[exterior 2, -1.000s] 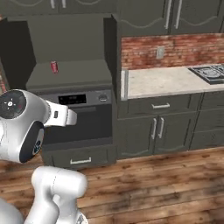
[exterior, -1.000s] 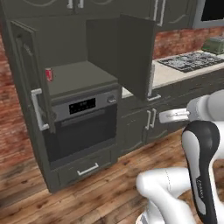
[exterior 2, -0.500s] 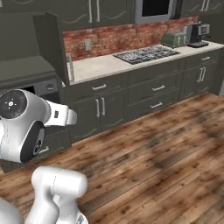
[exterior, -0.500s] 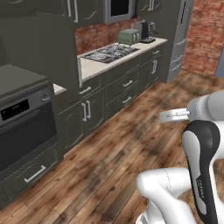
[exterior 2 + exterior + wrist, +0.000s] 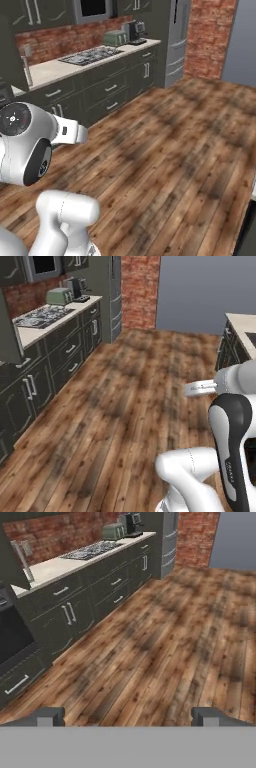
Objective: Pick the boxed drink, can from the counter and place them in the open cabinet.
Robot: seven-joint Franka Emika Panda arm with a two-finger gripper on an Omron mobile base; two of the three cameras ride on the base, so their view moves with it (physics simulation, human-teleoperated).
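Base has swung away from the cabinet with the can inside, now facing wood floor [image 5: 120, 406] toward the counter [image 5: 242, 326]; gripper [image 5: 128, 716] spread wide, empty; boxed drink still to fetch.

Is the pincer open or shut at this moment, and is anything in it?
Open and empty. In the hand view the pincer has its two dark fingertips standing far apart at the bottom, with bare wooden floor between them.
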